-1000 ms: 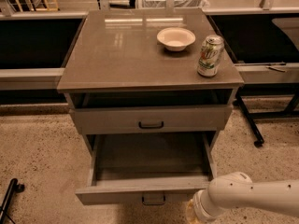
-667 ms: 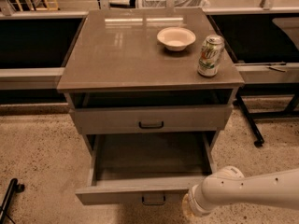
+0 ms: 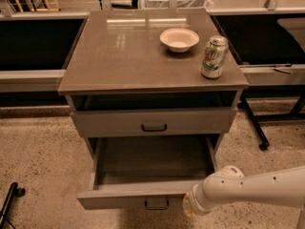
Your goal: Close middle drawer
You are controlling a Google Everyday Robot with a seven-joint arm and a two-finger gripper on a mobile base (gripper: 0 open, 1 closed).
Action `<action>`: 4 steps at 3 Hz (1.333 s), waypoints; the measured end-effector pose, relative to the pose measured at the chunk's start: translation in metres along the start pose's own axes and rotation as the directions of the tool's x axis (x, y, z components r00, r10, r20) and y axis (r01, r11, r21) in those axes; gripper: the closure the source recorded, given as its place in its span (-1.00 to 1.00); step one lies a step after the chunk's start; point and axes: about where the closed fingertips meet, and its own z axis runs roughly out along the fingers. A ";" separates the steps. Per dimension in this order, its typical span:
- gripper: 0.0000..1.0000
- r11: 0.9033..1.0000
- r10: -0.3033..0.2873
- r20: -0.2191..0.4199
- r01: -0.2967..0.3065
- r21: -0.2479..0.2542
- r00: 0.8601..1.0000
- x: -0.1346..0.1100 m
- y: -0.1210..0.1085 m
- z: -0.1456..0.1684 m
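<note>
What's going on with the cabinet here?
The robot's arm reaches in from the right of the picture, its gripper low at the front of the middle drawer, just right of its handle. That drawer is pulled far out and looks empty. A bowl and a can sit on the cabinet top.

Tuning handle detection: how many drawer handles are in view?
2. One on the upper drawer, one on the pulled-out middle drawer below it. Another may be hidden underneath. Gripper sits at the middle drawer's right front corner.
</note>
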 end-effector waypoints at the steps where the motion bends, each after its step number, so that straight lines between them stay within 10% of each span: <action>1: -0.31 1.000 0.000 0.000 0.000 0.000 1.000 0.000 0.000 0.000; 2: -0.77 1.000 0.000 0.000 0.000 0.000 1.000 0.000 0.000 0.000; 4: -1.00 0.999 -0.045 0.080 0.043 0.028 0.996 0.000 -0.035 -0.013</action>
